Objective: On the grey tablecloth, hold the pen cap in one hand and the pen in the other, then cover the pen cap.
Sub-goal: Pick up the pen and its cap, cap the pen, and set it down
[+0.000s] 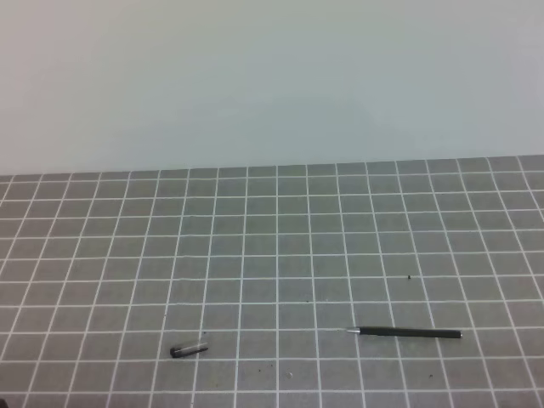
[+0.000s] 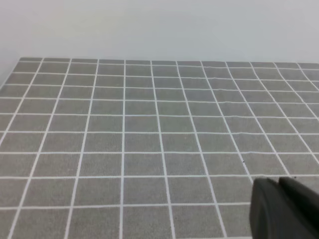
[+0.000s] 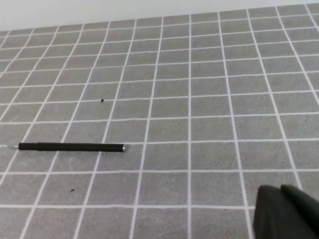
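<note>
Grey tablecloth (image 1: 255, 255) with a white grid covers the lower part of the high view, pale blank wall behind it. Pen cap (image 1: 188, 349) lies on the cloth near the front edge, left of middle, on its side, roughly parallel to the grid rows, dark end to the left and lighter silver part to the right. Pen (image 1: 409, 333) lies flat near the front on the right side, well apart from the cap, almost parallel to the front edge, small silver tip pointing left toward the cap. A tiny dark speck (image 1: 410, 277) sits on the cloth behind the pen.

No arm shows in the high view.

Left wrist view: only bare grid cloth and wall, no pen or cap in it. Left gripper (image 2: 279, 209) shows as a dark blurred shape in the bottom right corner, its two fingers pressed together with no gap, nothing between them, above the cloth.

Right wrist view: the pen lies on the cloth at mid-left, tip end running off toward the left edge, speck just behind it. Right gripper (image 3: 281, 214) is a dark shape in the bottom right corner, well apart from the pen, jaws closed and empty as far as the blurry edge lets me tell.

Cap not on the pen; neither item is held.
</note>
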You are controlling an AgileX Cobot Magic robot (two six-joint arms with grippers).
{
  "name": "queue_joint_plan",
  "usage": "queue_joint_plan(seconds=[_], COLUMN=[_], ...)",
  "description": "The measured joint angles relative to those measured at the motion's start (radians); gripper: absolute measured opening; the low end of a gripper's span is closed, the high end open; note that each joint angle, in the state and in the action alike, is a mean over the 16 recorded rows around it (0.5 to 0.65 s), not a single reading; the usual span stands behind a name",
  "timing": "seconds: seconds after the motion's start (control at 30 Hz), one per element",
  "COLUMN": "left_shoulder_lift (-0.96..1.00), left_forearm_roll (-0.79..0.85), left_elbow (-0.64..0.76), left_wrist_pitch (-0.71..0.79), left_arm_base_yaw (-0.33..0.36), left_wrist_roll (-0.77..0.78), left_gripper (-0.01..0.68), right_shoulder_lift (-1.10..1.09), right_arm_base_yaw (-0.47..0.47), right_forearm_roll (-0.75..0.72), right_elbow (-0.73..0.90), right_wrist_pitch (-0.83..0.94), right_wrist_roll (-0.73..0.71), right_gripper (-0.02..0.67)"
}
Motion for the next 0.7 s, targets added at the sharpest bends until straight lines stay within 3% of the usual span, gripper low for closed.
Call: queue_joint_plan(seconds=[0.7], left_shoulder_lift=[0.000], left_forearm_roll=[0.000], left_elbow=[0.000], left_wrist_pitch=[0.000], left_arm_base_yaw=[0.000], left_wrist_roll=[0.000], left_gripper=[0.000], right_shoulder_lift=[0.000], right_arm_base_yaw=[0.000], right_forearm_roll=[0.000], right_elbow=[0.000], right_wrist_pitch=[-0.001], right_wrist_roll=[0.002], right_gripper=[0.008])
